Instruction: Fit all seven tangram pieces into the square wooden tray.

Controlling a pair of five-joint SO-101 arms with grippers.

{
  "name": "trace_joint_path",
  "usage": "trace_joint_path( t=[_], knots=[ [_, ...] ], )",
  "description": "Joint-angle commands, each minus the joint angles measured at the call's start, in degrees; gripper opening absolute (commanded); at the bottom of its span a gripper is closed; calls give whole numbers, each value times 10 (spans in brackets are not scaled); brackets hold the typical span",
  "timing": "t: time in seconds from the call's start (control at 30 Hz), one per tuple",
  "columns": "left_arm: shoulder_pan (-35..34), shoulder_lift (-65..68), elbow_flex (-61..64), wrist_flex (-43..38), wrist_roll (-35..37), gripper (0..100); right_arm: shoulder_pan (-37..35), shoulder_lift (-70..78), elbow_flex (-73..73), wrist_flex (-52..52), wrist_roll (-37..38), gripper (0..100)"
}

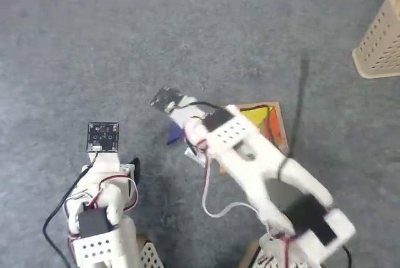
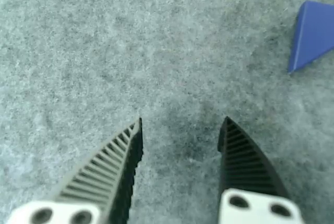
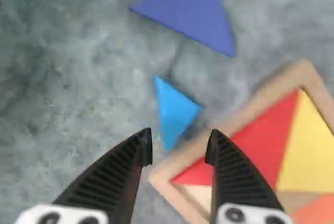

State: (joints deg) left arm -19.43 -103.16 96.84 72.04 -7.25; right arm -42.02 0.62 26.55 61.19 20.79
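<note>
Right tool (image 3: pixel 180 132) hung spread over light blue triangle (image 3: pixel 175 110) just beside tray (image 3: pixel 250 113) corner; left tool (image 2: pixel 182 122) spread, well apart from tray.

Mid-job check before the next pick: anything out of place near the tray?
Yes. Two pieces lie on the carpet outside the wooden tray: a small light blue triangle by its corner, a dark blue triangle farther off.

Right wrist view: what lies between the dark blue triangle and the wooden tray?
In the right wrist view, a small light blue triangle lies on the grey mat between the dark blue triangle and the wooden tray, close to its rim.
</note>
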Motion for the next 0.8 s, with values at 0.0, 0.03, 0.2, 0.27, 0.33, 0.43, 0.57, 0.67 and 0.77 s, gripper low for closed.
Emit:
trace_joint_path(
  t=[0.0,0.03,0.2,0.27,0.33,0.43,0.57,0.67,0.77],
  knots=[
    [-3,-10,-2,4,4,225,-15,35,-55,-4,25,162],
    [-3,-10,-2,4,4,225,-14,44,-60,-10,25,162],
    [-3,-10,-2,4,4,225,-11,68,-62,-35,23,162],
    [-3,-10,-2,4,4,225,-11,75,-62,-44,25,162],
    [-3,-10,-2,4,4,225,-11,85,-62,-50,26,162],
    [-3,-10,-2,4,4,225,-11,102,-62,-55,26,160],
    [-3,-10,-2,4,4,225,-11,113,-62,-55,24,158],
    [-3,-10,-2,4,4,225,-8,109,-62,-50,24,137],
    [-3,-10,-2,4,4,225,7,95,-62,-49,23,76]
  ],
)
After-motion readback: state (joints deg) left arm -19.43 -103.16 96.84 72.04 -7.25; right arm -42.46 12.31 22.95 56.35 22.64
